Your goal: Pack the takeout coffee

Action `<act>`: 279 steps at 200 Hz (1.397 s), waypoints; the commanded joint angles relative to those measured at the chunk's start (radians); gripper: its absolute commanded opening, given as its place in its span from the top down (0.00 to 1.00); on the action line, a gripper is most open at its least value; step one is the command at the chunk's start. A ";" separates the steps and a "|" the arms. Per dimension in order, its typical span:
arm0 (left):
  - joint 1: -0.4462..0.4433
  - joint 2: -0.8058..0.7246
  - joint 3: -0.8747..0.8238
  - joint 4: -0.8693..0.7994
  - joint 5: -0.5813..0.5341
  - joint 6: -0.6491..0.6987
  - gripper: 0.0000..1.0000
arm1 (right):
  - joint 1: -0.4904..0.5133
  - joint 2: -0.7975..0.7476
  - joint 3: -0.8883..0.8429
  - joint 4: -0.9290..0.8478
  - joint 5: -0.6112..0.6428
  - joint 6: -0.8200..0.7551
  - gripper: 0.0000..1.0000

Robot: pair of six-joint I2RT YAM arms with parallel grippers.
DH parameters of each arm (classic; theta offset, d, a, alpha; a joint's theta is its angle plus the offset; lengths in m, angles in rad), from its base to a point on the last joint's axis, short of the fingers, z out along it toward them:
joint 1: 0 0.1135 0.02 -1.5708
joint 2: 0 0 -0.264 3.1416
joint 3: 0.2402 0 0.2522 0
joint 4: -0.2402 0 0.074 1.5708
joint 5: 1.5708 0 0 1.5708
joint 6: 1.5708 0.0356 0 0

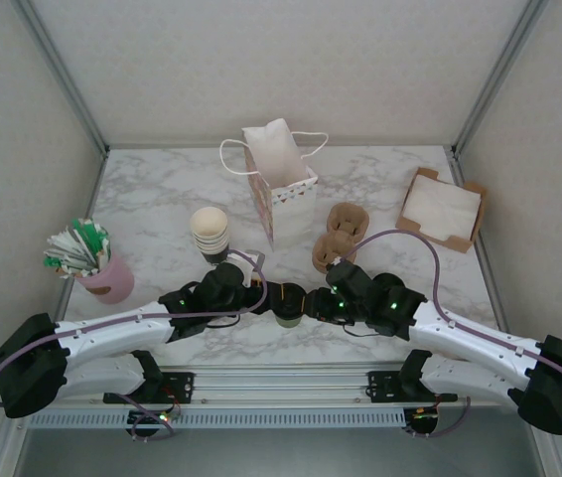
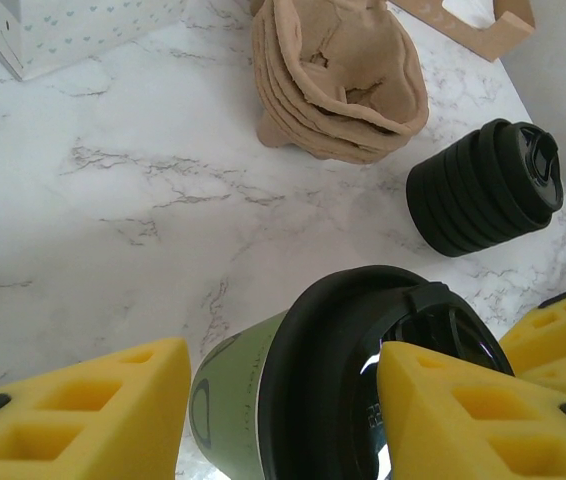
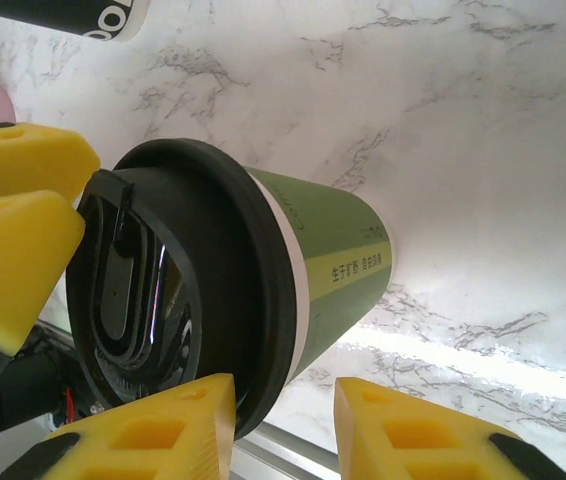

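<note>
1. Locate the cup [image 1: 286,304]. It sits directly between the tips of both pincers, with its black lid [image 3: 163,300] fitted.

2. Check the left pincer [image 2: 283,385]. Its yellow pads [image 2: 73,420] stand at lid height, by the lid's near edge, with a gap narrower than the cup. Do not treat this pincer as pinching the cup.

3. Check the right pincer [image 3: 283,400]. It meets the cup from the opposite side, at lid height. Its pads stand narrowly apart, with the lid rim just above the gap. You cannot tell whether they bite the rim or only sit beside it.

4. Note the axis. Judged from the overhead view, the cup's long axis is upright, lid uppermost. Both pincers reach in from the sides, across that axis.

5. Note the bag [image 1: 281,194]. It stands straight beyond the cup, on the far side of both pincers, mouth open upward. Both arms are about equally near it. Neither one shows a clear hold, so either may be the carrier.

6. Expect the cup to need lifting above the bag's rim, then lowering along its own axis.

7. Mind the neighbours:
- the stack of paper cups [image 1: 210,231] lies beyond the left pincer
- the pulp carriers [image 1: 336,237] and the stack of lids [image 2: 483,190] lie beyond the right pincer
</note>
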 commanded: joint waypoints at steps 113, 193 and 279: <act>-0.033 0.003 -0.022 -0.020 -0.044 -0.032 0.47 | -0.021 0.030 -0.061 0.039 -0.027 0.016 0.70; -0.038 0.026 -0.044 -0.003 -0.052 -0.045 0.48 | -0.021 0.059 -0.101 0.019 -0.022 0.028 0.71; -0.039 0.026 -0.080 0.013 -0.065 -0.066 0.49 | -0.018 0.119 -0.085 -0.005 -0.009 0.001 0.72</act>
